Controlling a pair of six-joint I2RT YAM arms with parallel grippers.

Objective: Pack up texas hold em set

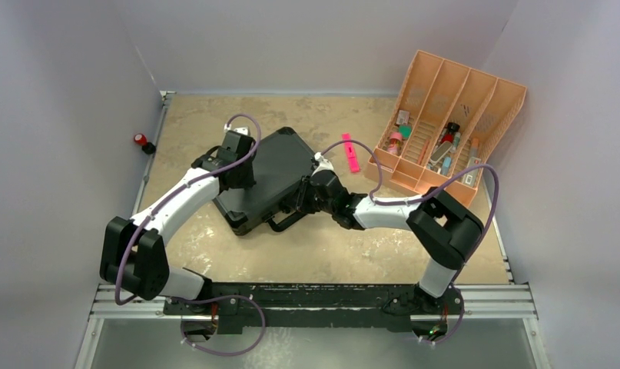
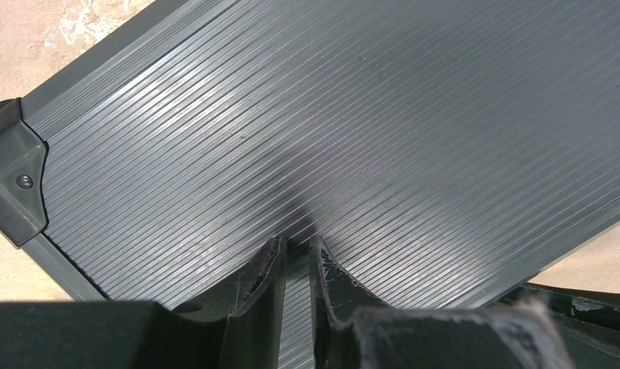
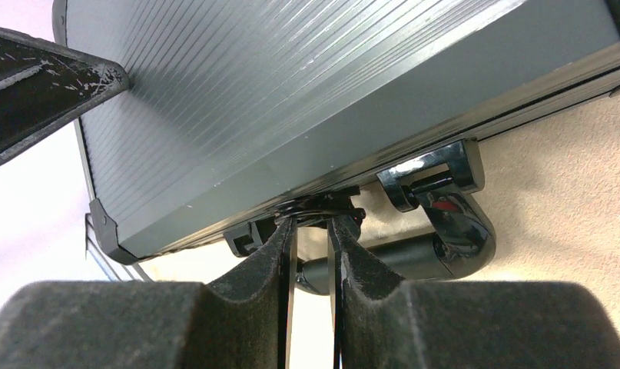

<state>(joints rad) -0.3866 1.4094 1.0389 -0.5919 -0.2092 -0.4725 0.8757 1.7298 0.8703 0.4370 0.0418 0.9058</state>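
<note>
The black hard case (image 1: 272, 173) lies closed on the table, turned at an angle, its handle (image 1: 285, 223) toward the near side. My left gripper (image 1: 241, 181) rests tips-down on the ribbed lid (image 2: 368, 115); its fingers (image 2: 297, 242) are nearly together with nothing between them. My right gripper (image 1: 300, 198) is at the case's front edge beside the handle (image 3: 437, 246). Its fingers (image 3: 313, 223) are close together, tips against a black latch (image 3: 329, 206) under the lid's rim. Chips, card decks and discs are hidden.
A pink marker (image 1: 351, 152) lies just right of the case. An orange divided tray (image 1: 452, 127) with small items stands at the back right. A red button (image 1: 140, 140) sits at the left table edge. White walls enclose the table.
</note>
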